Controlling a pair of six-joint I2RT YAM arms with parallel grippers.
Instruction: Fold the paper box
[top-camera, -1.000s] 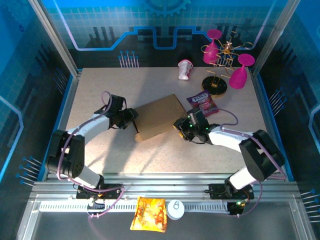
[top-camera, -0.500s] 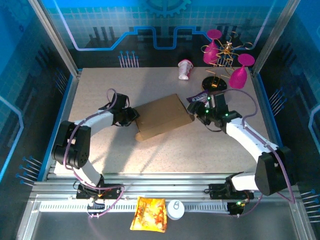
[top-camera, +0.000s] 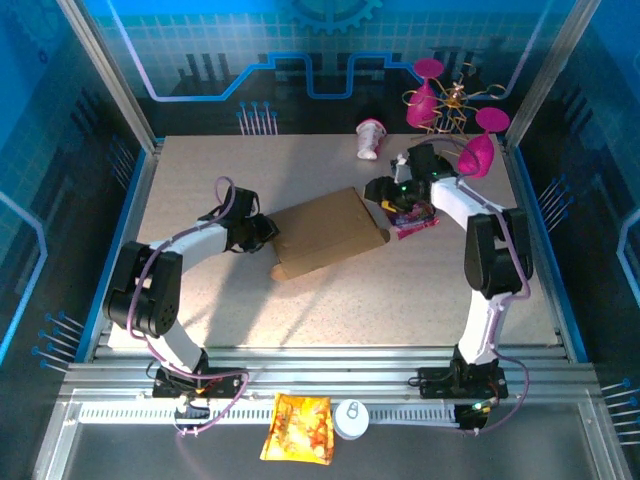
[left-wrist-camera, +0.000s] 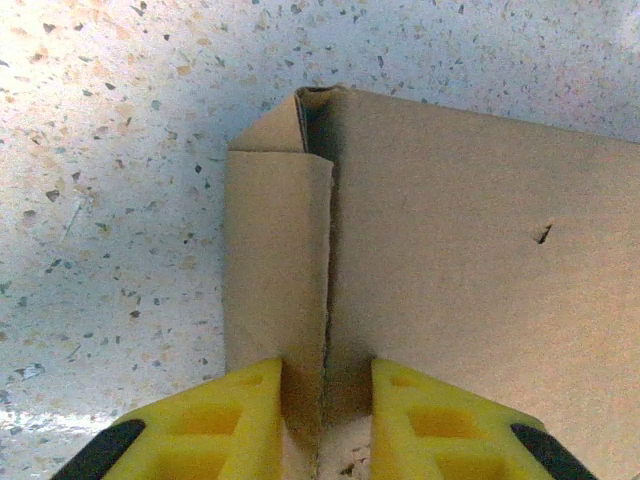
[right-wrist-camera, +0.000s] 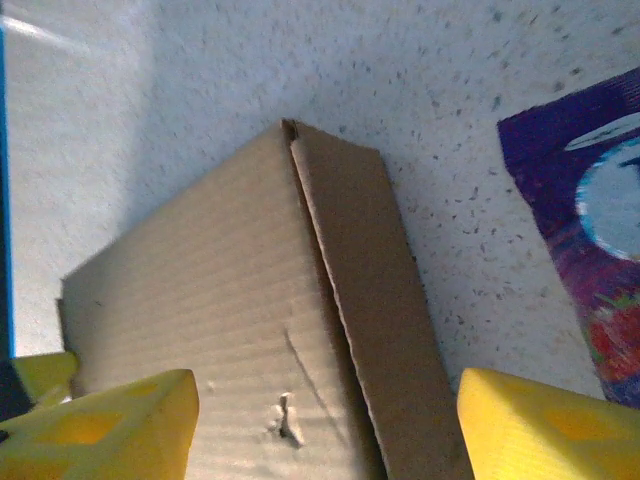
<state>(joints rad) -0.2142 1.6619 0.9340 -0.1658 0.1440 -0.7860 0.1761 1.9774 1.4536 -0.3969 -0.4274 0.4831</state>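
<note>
- Two arms are working the paper box (top-camera: 328, 233), which sits near the middle of the desk (top-camera: 190, 180), turned at a slant. Its right end is just beside the purple snack packet (top-camera: 410, 212).
- Big change over the last second: the right gripper (top-camera: 385, 192) was down at the box's near-right side. It has since swung around toward the far right corner of the desk and now hangs at the box's far-right corner, over by the packet.
- The box itself has barely budged in that time, and the left gripper (top-camera: 262, 232) has stayed put at the box's left end.
- In the left wrist view, the yellow fingers (left-wrist-camera: 240, 425) are still partly open and closing over the edge of a folded side flap, so it isn't a pinch on the box (left-wrist-camera: 450, 260) yet. That flap is folded in and lies alongside the top panel.
- In the right wrist view, the fingers (right-wrist-camera: 100, 420) are spread wide with nothing held. They straddle the box (right-wrist-camera: 230, 330) from above, where a narrow flap lies alongside the top panel with a seam open between them. The packet (right-wrist-camera: 590, 250) sits off to one side.
- Reading it for the task: the left side seems to be getting set to act as an anchor while the right arm lines up on a new corner. That right-end flap is probably next to get pressed or tucked, so the fold isn't finished yet.
- Watch-out: the packet is close enough that the right arm could nudge it.
</note>
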